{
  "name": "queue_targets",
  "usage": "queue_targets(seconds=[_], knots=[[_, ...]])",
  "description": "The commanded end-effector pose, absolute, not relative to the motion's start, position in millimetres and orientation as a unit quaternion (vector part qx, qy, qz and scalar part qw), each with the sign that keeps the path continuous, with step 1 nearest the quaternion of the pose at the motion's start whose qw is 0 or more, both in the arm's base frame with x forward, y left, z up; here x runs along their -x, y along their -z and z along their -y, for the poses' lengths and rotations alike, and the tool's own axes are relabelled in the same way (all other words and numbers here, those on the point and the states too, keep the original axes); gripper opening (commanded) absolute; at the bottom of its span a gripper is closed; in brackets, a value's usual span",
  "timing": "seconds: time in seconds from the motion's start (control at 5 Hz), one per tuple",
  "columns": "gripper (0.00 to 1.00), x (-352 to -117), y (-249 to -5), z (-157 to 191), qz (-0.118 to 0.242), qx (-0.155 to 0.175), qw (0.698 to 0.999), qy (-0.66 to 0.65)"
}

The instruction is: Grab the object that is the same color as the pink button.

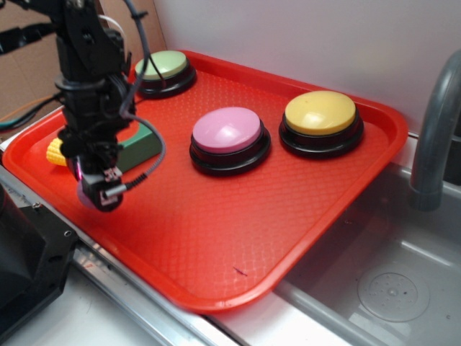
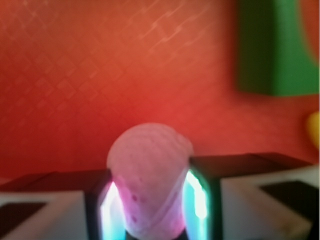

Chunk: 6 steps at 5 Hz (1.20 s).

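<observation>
While pinching the pink ball (image 2: 150, 180) low in frame, the gripper (image 2: 152, 200) is clenching it.
Probably light and slippery; the pads (image 2: 197, 192) are gripping across its middle.

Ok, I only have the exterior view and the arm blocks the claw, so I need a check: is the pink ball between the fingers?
Observer: Yes. The wrist view shows the pink ball in the claw, both fingers touching it.
Operator: Anything crowding it?
Observer: No. The green block sits apart, further ahead on the red tray.
Operator: And the yellow toy?
Observer: Just a sliver at the right edge, clear of the ball.
</observation>
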<state>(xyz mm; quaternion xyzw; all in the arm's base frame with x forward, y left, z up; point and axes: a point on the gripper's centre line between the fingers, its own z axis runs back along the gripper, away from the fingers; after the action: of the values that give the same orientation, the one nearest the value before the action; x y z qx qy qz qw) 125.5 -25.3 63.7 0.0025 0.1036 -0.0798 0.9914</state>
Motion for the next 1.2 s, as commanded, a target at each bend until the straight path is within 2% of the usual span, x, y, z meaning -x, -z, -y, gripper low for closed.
queue_targets(seconds=[0.0,0.2,0.4,0.6,1.0], knots=[[0.0,-137.6,-170.6,25.4,-0.025,-0.012,0.998,0.05],[0.0,-144.4,-199.3,18.7,-0.014,-0.015,0.999,0.032],[0.0,-153.1,-206.2,12.2,-0.003,-0.009,1.0,0.019],[0.0,-161.4,-204.0,7.1,-0.017,-0.022,1.0,0.013],[0.0,-161.8,-194.2,12.3,-0.01,-0.025,1.0,0.01]])
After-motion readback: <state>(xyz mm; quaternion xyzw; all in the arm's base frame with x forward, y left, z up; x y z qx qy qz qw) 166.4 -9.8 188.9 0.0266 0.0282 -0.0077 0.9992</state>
